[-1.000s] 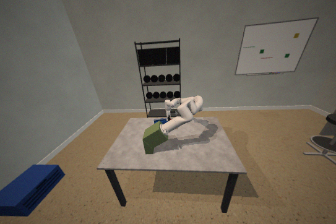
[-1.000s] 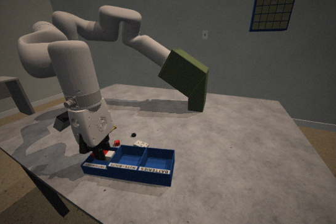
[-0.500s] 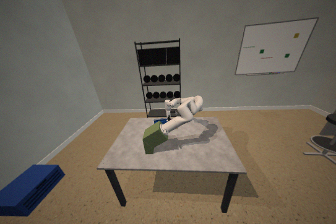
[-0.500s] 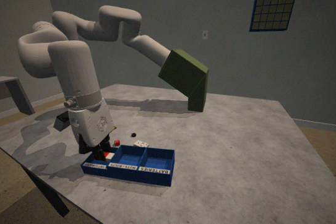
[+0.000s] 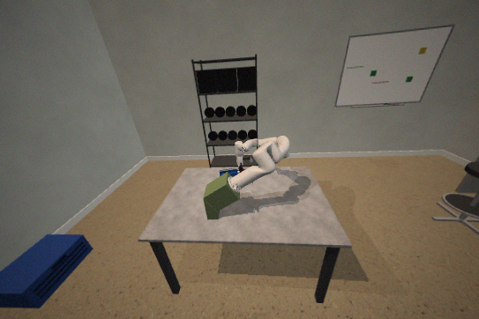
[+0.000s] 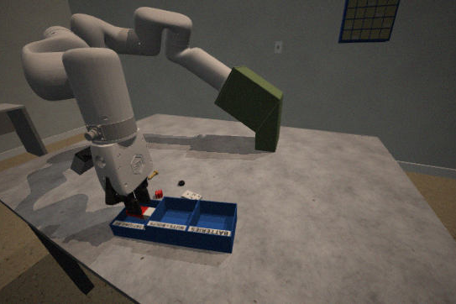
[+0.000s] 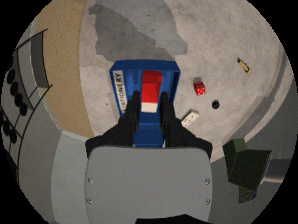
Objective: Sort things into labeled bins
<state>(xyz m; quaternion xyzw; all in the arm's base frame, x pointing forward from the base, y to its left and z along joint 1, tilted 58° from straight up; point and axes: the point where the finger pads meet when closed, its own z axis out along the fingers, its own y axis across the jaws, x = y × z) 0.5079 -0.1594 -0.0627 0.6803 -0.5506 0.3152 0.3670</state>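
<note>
From the top view I see little of the job: the white arm leans over the far left of the grey mottled worktop point(image 5: 271, 220), and its gripper point(image 5: 239, 167) hangs above the blue three-compartment bin tray point(image 5: 225, 172). A black shelf rack point(image 5: 195, 88) and a whiteboard point(image 5: 390, 66) stand against the back wall, well apart from the work.

In the exterior view the red-and-white rectangular block point(image 6: 147, 211) sits down inside the tray's end compartment, the one farthest from the BATTERIES label. That compartment's own label reads STATIONERY. The fingers point(image 6: 111, 197) straddle the block but stand slightly slack – released, I judge, not gripping. The block looks rigid, light and smooth-sided, so I'd pinch it across its narrow flat faces near the middle. A small red piece point(image 6: 159, 193), a black disc point(image 6: 180, 182), a white flat plate point(image 6: 191, 195) and a yellow stick point(image 6: 153, 174) lie on the worktop just behind the tray.

The wrist view agrees – the block lies ahead between the two dark fingers, within blue walls. The worktop looks matt and level.
</note>
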